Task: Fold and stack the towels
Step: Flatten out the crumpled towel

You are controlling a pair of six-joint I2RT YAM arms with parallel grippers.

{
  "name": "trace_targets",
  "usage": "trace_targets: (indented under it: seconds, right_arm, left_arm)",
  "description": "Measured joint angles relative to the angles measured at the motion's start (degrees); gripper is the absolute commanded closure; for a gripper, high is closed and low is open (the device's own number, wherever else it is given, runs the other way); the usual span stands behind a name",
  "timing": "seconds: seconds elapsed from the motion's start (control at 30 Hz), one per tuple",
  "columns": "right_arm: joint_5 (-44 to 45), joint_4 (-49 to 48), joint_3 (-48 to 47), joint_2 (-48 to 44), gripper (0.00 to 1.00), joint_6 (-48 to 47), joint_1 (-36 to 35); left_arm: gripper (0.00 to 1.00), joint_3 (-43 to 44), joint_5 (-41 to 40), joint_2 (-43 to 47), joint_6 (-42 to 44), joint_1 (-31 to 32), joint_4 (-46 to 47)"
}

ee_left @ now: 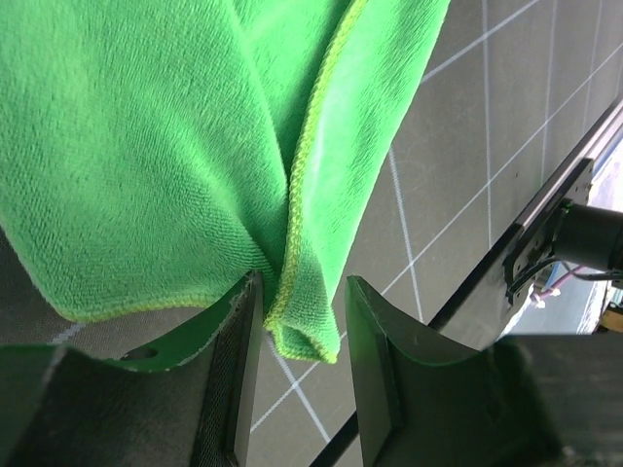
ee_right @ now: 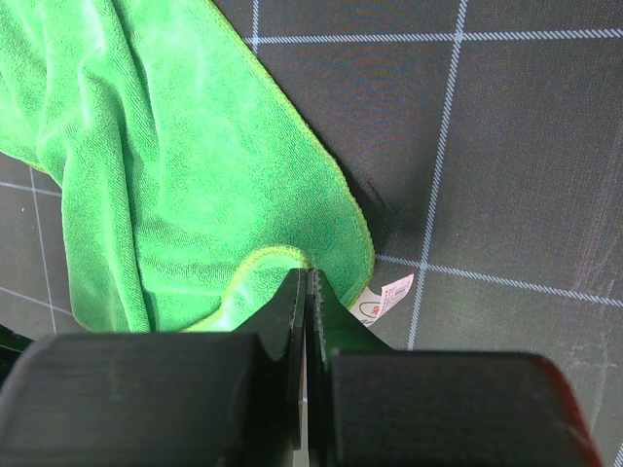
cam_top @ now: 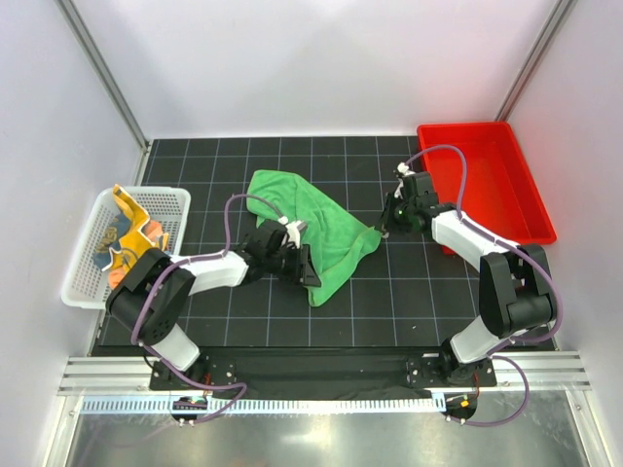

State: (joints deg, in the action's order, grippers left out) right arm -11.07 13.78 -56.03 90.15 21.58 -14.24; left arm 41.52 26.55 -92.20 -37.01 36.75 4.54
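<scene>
Lab test cell: white panels [cam_top: 292, 68], gridded mat [cam_top: 409, 302]

I see the green towel [cam_top: 313, 232] lying rumpled on the counter [cam_top: 409, 292], broad at the far side and narrowing to a point toward me. My right gripper [ee_right: 308, 282] pinches its right corner, beside a small white label. A hemmed fold hangs between the parted jaws of my left gripper [ee_left: 297, 302], unclamped. The yellow-orange towel [cam_top: 136, 226], dark blue at its edge, sits crumpled in the white basket [cam_top: 156, 194] on top of the pale patched towel [cam_top: 105, 243], which is mostly hidden.
</scene>
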Motion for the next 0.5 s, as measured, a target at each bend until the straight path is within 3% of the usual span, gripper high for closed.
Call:
trace_targets:
  seconds: [0.4, 0.5]
  right_arm:
    - [-0.02, 0.0, 0.0, 0.0, 0.99, 0.0, 0.0]
    - [-0.02, 0.0, 0.0, 0.0, 0.99, 0.0, 0.0]
  left_arm:
    - [0.58, -2.29, 0.59, 0.74, -0.07, 1.25, 0.0]
    - [0.64, -2.29, 0.72, 1.09, -0.24, 1.29, 0.02]
